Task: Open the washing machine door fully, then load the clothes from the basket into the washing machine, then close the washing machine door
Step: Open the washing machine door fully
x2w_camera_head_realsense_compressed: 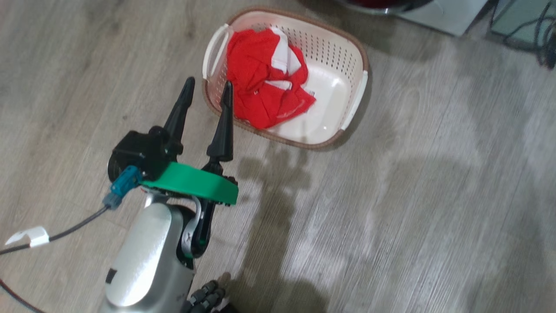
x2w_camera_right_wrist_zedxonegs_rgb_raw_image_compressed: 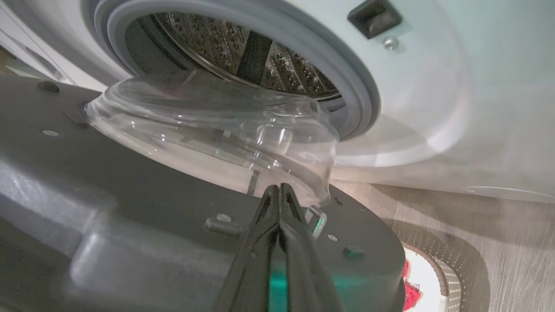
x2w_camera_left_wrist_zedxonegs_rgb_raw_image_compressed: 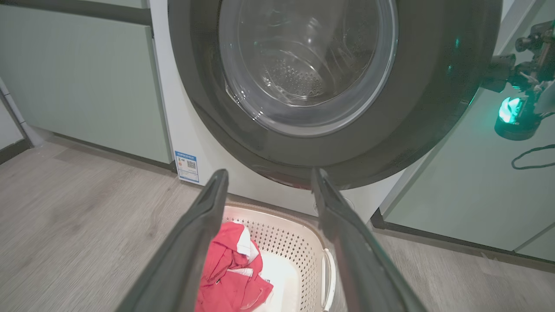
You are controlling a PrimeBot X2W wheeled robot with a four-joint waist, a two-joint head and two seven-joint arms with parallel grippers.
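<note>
The cream basket (x2w_camera_head_realsense_compressed: 343, 65) sits on the floor holding the red clothes (x2w_camera_head_realsense_compressed: 260, 82) with white patches. My left gripper (x2w_camera_head_realsense_compressed: 208, 83) hovers open and empty at the basket's near-left rim; in the left wrist view its fingers (x2w_camera_left_wrist_zedxonegs_rgb_raw_image_compressed: 199, 234) frame the basket (x2w_camera_left_wrist_zedxonegs_rgb_raw_image_compressed: 299, 247) and clothes (x2w_camera_left_wrist_zedxonegs_rgb_raw_image_compressed: 230, 277). Above the basket the washing machine door (x2w_camera_left_wrist_zedxonegs_rgb_raw_image_compressed: 433, 86) stands swung partly out from the white washing machine (x2w_camera_left_wrist_zedxonegs_rgb_raw_image_compressed: 173, 108). My right gripper (x2w_camera_right_wrist_zedxonegs_rgb_raw_image_compressed: 278, 187) is shut, its tips against the door's inner face (x2w_camera_right_wrist_zedxonegs_rgb_raw_image_compressed: 130, 195) at the base of the glass bowl (x2w_camera_right_wrist_zedxonegs_rgb_raw_image_compressed: 208, 130). Behind the bowl is the grey-ringed mouth (x2w_camera_right_wrist_zedxonegs_rgb_raw_image_compressed: 347, 78).
Pale green cabinets (x2w_camera_left_wrist_zedxonegs_rgb_raw_image_compressed: 86, 78) flank the washer on both sides. A dark cable (x2w_camera_left_wrist_zedxonegs_rgb_raw_image_compressed: 533, 158) and green-lit hardware (x2w_camera_left_wrist_zedxonegs_rgb_raw_image_compressed: 516, 112) sit right of the door. A tagged cable (x2w_camera_head_realsense_compressed: 30, 237) trails at my left. Open wood floor (x2w_camera_head_realsense_compressed: 434, 195) lies right of the basket.
</note>
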